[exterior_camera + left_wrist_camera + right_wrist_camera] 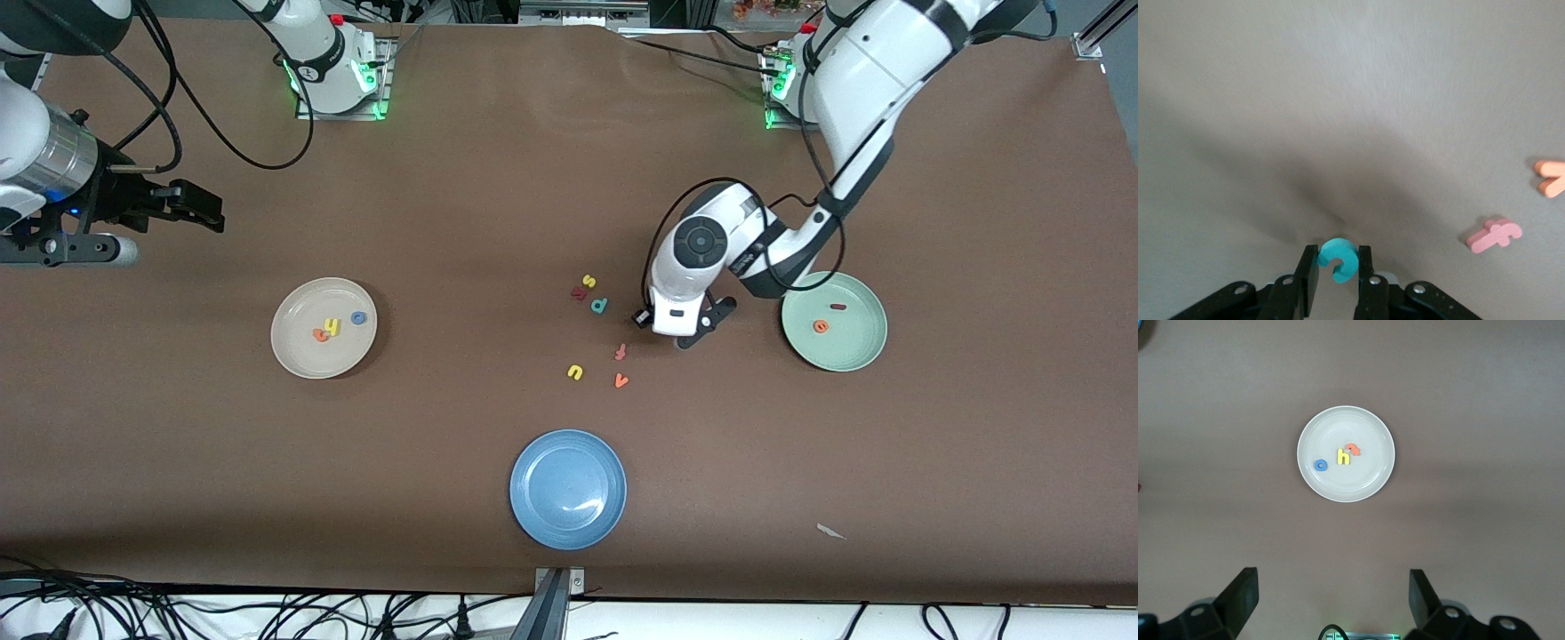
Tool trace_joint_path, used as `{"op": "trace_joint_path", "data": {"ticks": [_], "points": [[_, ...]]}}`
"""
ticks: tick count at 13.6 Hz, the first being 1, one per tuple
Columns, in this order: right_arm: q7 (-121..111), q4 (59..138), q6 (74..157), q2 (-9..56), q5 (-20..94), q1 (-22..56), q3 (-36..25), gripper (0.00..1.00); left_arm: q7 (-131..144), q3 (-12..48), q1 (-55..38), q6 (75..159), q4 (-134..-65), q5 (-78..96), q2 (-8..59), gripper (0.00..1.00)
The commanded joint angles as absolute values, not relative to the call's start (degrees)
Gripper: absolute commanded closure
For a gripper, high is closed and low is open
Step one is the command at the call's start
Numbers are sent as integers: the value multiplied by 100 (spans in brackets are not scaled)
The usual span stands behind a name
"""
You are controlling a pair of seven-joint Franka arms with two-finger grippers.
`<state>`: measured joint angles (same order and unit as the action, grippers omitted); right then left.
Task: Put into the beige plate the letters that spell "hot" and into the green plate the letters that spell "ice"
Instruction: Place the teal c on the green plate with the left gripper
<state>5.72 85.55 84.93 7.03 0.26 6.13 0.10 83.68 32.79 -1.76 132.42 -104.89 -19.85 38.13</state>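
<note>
I see the left pincer (1338, 273) gripping the teal c (1337, 259), arm bent low by the green plate (858, 351) (right pincer (1331, 593) open, waiting over the worktop (444, 222)).

We see a brown bench (498, 204). On it rest the beige plate (293, 356) toward the right arm's end, the green plate (858, 351) toward the left arm's end, and a blue plate (542, 511) nearest the front camera. Between the plates lie loose letters: a yellow s (588, 282), a dark red letter (579, 292), a teal p (599, 306), a red f (621, 352), a yellow u (575, 372) and an orange v (621, 380). A white scrap (830, 532) lies near the bench's front edge.
</note>
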Motion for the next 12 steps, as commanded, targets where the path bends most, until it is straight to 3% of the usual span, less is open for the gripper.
{"op": "trace_joint_path", "data": {"ticks": [1,5,9,12], "points": [[405,8464,8429,729,141,519,26,0,7316,4267,1198,12265,-10503,-1653,3332,89],[396,8473,8508,756,290,527,35,0,5709,5631,3405,10946,-10503,-1705,3261,89],[387,8473,8499,773,264,510,35,0,4352,5450,4007,10731,-10748,-2229,3348,89],[378,8473,8508,800,264,501,35,0,4333,5239,4069,10775,-10872,-2908,3787,88]]}}
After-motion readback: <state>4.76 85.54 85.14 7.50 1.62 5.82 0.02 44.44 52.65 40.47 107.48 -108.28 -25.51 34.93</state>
